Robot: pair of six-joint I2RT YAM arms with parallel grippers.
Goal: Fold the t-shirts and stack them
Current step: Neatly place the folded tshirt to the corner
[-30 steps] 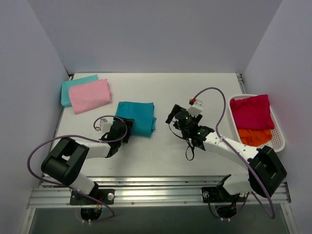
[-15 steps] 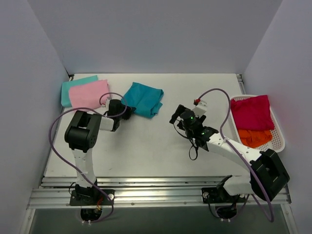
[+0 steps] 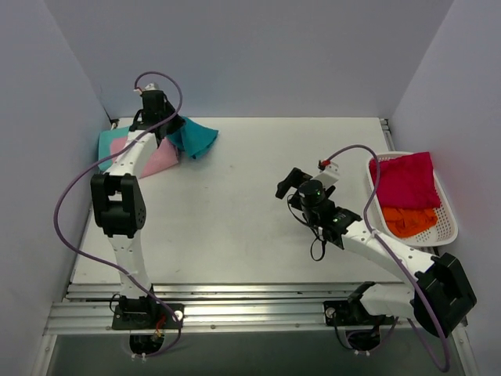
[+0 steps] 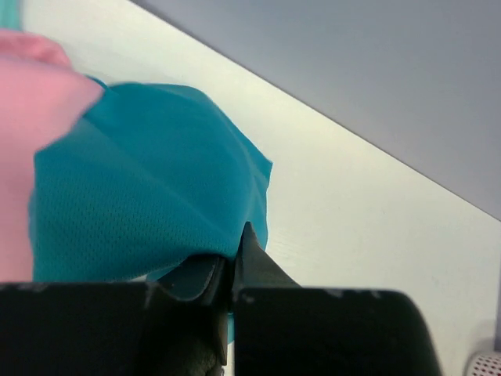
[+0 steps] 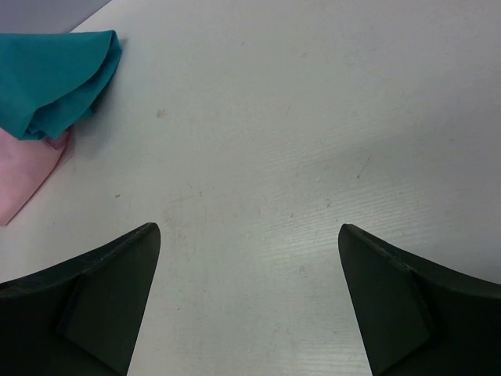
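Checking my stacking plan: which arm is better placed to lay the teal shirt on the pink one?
Left. The left claw is shut on the teal shirt, right next to the pink shirt. The right claw is open above the table, apart from both.

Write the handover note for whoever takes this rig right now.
The left gripper is shut on the teal shirt, holding it at the pink shirt in the far-left corner.
The right gripper is open and empty above the table.
Done: the pink shirt lies folded on the aqua shirt.
Left: set the teal shirt on that stack, then fold the crimson shirt and orange shirt, both in the basket.
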